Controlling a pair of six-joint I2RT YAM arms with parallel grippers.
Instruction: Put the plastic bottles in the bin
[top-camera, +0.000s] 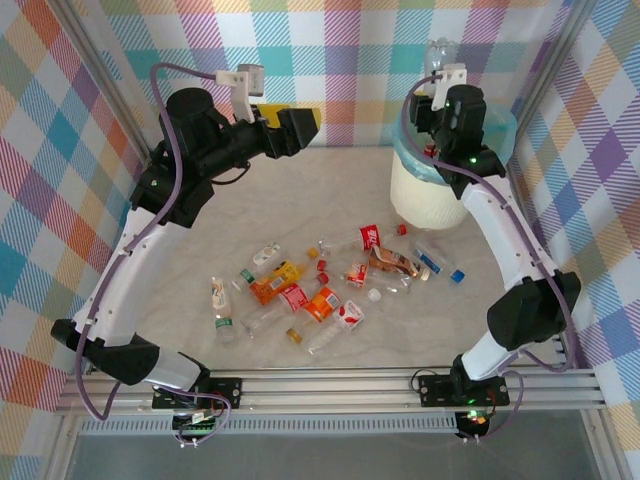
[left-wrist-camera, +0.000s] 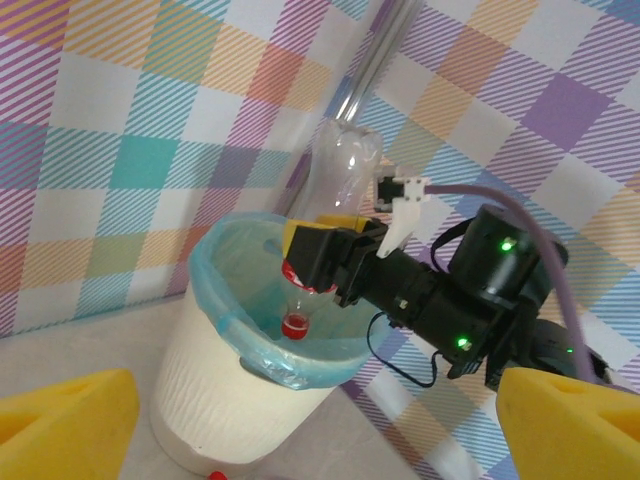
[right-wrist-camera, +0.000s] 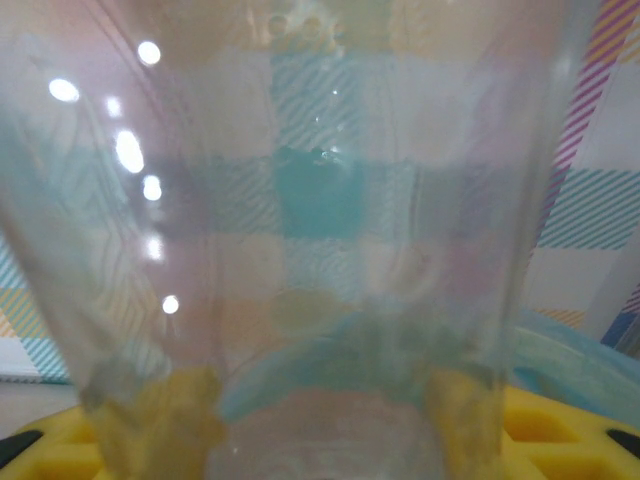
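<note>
Left wrist showed the right end effector (left-wrist-camera: 318, 258) clamped round the middle of a seemingly light, crushable clear bottle (left-wrist-camera: 345, 170), the bin (left-wrist-camera: 220, 390) beneath it.

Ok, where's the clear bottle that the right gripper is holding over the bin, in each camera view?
Top external: the clear bottle is at the top right, above the bin.
Left wrist: upper middle, cap down in the right gripper, over the bin.
Right wrist: close up, across the centre.
Shared landmark: the bin's teal liner.
</note>
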